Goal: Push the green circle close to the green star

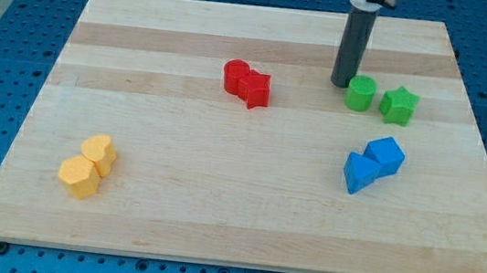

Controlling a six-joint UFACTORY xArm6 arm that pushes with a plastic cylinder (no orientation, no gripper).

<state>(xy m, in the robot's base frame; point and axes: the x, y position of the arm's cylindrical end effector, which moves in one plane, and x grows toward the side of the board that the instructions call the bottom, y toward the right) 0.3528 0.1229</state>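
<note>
Sitting just left of the green circle (pixel 361 93), my tip (pixel 341 81) almost touches it. The green star (pixel 399 104) waits close on the circle's right. The tool is a bare rod, holding nothing.

Bright, even overhead light, soft short shadows under the blocks and rod (pixel 356 48), mild sheen on the board (pixel 218 198), slightly soft focus overall, no obvious edge distortion.
</note>
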